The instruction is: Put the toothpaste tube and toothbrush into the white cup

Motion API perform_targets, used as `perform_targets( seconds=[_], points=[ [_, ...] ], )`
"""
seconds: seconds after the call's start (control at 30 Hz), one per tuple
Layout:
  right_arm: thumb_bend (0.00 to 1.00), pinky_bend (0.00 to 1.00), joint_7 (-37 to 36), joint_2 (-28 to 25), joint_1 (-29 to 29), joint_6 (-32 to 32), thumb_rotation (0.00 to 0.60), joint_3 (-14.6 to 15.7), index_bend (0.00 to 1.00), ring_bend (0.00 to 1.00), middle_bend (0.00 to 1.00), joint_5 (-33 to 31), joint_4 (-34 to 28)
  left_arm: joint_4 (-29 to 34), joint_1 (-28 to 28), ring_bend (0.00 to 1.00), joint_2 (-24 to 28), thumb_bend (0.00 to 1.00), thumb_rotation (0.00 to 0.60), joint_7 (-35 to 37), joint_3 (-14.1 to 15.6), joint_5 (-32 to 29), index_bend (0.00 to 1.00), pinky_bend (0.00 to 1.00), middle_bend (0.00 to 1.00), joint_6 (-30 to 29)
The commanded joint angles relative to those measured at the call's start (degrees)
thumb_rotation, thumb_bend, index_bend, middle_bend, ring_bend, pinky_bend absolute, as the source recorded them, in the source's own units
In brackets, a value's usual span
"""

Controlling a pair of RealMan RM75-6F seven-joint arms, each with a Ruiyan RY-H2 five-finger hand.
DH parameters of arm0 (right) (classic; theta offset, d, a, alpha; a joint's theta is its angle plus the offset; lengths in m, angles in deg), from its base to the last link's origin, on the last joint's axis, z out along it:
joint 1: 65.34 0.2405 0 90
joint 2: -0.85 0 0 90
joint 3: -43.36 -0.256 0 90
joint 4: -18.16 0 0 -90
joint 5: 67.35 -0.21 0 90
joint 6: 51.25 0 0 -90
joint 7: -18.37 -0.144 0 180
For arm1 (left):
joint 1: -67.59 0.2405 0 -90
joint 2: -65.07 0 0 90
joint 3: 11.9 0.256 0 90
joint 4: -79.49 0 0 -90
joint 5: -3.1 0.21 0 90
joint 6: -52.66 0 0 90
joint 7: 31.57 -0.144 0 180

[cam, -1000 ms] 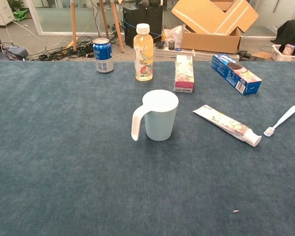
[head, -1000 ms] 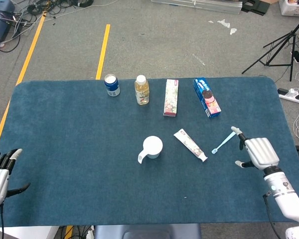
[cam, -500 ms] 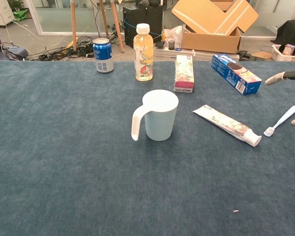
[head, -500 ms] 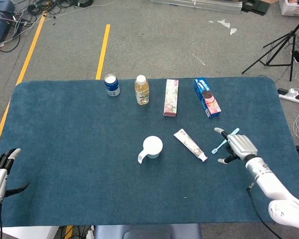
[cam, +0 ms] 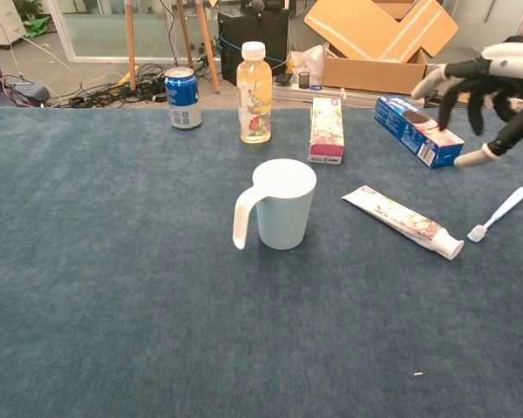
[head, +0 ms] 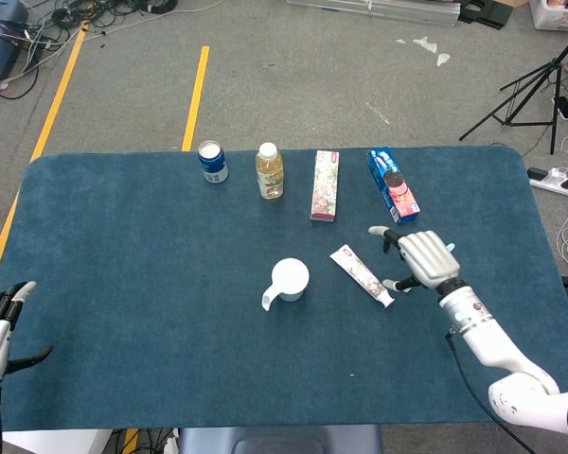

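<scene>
right hand [head: 424, 258]: fingers spread, empty, above toothbrush [cam: 500, 213]. toothpaste tube [head: 362, 275]: flat on table, just left of fingers, long axis diagonal, cap nearest hand. white cup [head: 289, 280]: further left.

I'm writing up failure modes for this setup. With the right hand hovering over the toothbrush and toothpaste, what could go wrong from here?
1. The toothbrush lies flat and thin on the cloth; the right hand, open above it, may fail to pinch it.
2. The toothpaste tube lies close beside the brush, so descending fingers could knock it away.
3. The white cup looks light and narrow; a long item dropped in off-centre might tip it.
</scene>
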Motion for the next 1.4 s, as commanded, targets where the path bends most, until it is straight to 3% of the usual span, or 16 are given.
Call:
perform_targets(
  seconds=[0.03, 0.13, 0.23, 0.37, 0.8, 1.4],
  points=[
    [0.04, 0.25, 3.1, 1.5, 2.8, 1.8, 0.600, -0.5, 0.29, 0.07, 0.07, 4.6, -0.1, 0.1, 0.2, 0.16, 0.3, 0.00, 0.600, 0.1, -0.2, -0.3, 0.10, 0.10, 0.14, -0.3],
    [0.04, 0.16, 4.6, 2.9, 5.2, 0.6, 0.600, -0.7, 0.31, 0.00, 0.01, 5.5, 0.8, 0.3, 0.6, 0.16, 1.0, 0.00, 0.600, 0.0, -0.4, -0.8, 0.10, 0.10, 0.14, -0.9],
    [0.04, 0.11, 6.8, 4.5, 7.7, -1.1, 0.600, -0.7, 0.32, 0.00, 0.00, 5.9, 2.2, 0.8, 1.2, 0.16, 1.9, 0.00, 0.600, -0.4, -0.7, -1.7, 0.11, 0.10, 0.14, -1.6],
    [0.05, 0.08, 11.5, 7.1, 10.9, -3.6, 0.600, -0.5, 0.34, 0.00, 0.00, 5.5, 4.4, 1.8, 2.1, 0.16, 3.3, 0.00, 0.600, -1.3, -0.8, -3.2, 0.19, 0.10, 0.14, -2.3],
    [0.05, 0.07, 18.2, 13.6, 17.2, -8.8, 0.600, 1.6, 0.38, 0.00, 0.00, 3.7, 8.5, 4.7, 5.1, 0.16, 6.5, 0.00, 0.600, -3.4, -1.8, -7.4, 0.34, 0.10, 0.14, -5.5],
    [0.10, 0.07, 18.0, 17.9, 20.1, -10.3, 0.600, 4.0, 0.43, 0.00, 0.00, 2.6, 13.0, 5.3, 5.5, 0.16, 7.3, 0.00, 0.600, -2.9, -1.9, -8.0, 0.37, 0.10, 0.14, -4.8]
  ],
)
